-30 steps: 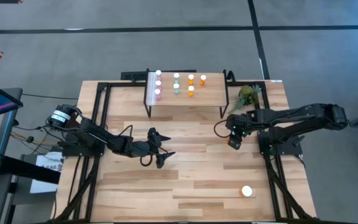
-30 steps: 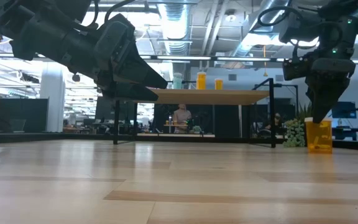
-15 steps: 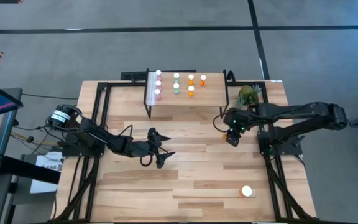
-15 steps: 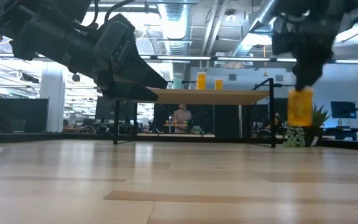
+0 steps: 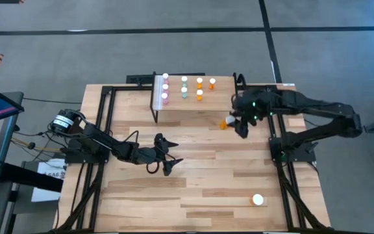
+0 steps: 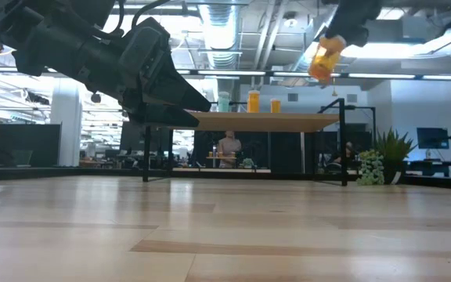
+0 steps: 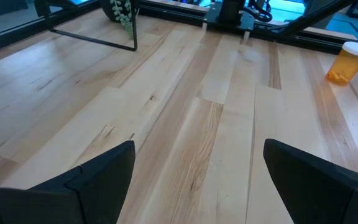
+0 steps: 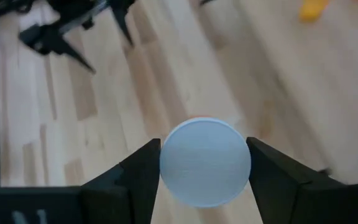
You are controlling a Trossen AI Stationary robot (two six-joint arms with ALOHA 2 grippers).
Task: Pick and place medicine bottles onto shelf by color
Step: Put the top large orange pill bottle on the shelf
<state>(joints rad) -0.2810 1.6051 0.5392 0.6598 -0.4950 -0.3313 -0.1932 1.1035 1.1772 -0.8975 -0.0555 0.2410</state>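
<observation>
The wide orange white-capped medicine bottle (image 5: 224,123), clamped in the half-open right gripper (image 5: 236,125), is now lifted off the table to the light-wood shelf's (image 5: 221,99) right front corner; placement pending.

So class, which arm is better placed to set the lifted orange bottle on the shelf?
The right: its hand holds the orange bottle raised beside the shelf. The left hand waits open at mid-table.
</observation>
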